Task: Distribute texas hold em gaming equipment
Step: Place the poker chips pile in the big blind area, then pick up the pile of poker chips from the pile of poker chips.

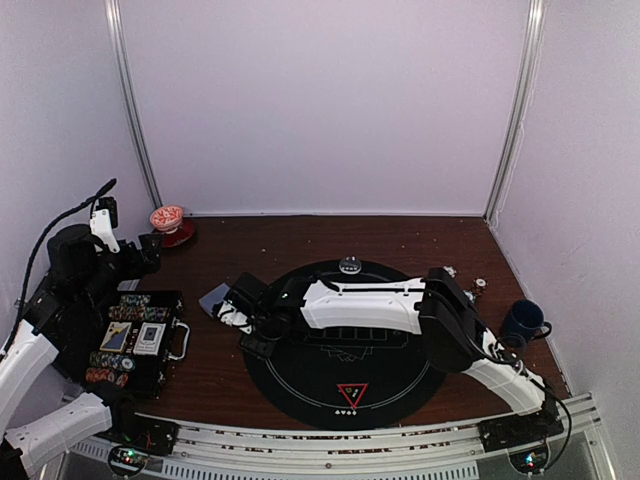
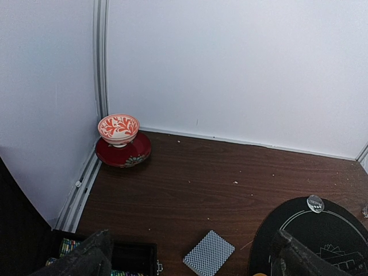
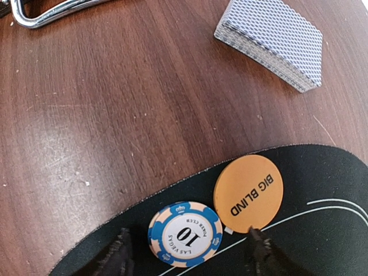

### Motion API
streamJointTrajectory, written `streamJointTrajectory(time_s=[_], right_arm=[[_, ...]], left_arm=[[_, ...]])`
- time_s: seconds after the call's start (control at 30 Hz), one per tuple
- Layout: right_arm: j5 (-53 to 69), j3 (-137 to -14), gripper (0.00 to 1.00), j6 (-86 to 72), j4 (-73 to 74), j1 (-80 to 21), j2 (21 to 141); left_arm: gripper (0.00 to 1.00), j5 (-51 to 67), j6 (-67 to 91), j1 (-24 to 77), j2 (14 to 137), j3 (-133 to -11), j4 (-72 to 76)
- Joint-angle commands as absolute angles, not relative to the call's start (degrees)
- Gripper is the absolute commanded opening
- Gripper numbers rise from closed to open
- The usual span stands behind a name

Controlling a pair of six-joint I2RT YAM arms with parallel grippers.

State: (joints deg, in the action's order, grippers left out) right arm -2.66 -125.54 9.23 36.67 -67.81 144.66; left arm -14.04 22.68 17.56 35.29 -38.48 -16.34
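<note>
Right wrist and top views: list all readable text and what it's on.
"BIG BLIND": on the orange button.
"10": centre of the blue chip.
"LAS VEGAS" and "POKER CLUB": ringed around that 10, same chip.
No text: the deck shows only its back pattern.
Too small to read: marks on the red triangle and whatever is printed inside the case, top view.

Glossy wood table [image 3: 115,115], matt black mat [image 3: 322,230], smooth orange plastic button [image 3: 248,193].
</note>
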Motion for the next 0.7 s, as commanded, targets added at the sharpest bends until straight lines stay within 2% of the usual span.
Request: streamJointTrajectory(time_s=[0.0,0.13,0.27,0.43,0.67], right_arm=[[-3.61,-128.36,0.73,10.13,40.27,-68.31,140.02],[-3.73,-126.67,0.88,11.08,42.14,-67.30,133.58],[-4.70,-118.73,1.00,12.30,41.73,-64.43,124.12],[-4.75,-108.38,1.00,14.10,42.05,-56.99,113.57],[-0.26,-97.93,1.00,12.56,41.56,-39.45,104.58]], left_arm=[[0.98,-13.53,23.20,17.03,35.07,-38.32,-13.54],[0.98,-13.62,23.20,17.01,35.24,-38.23,-13.54],[0.98,-13.44,23.20,16.93,35.44,-38.28,-13.52],[0.98,-13.28,23.20,16.95,35.34,-38.32,-13.54],[0.98,-13.78,23.20,16.91,34.30,-38.23,-13.53]])
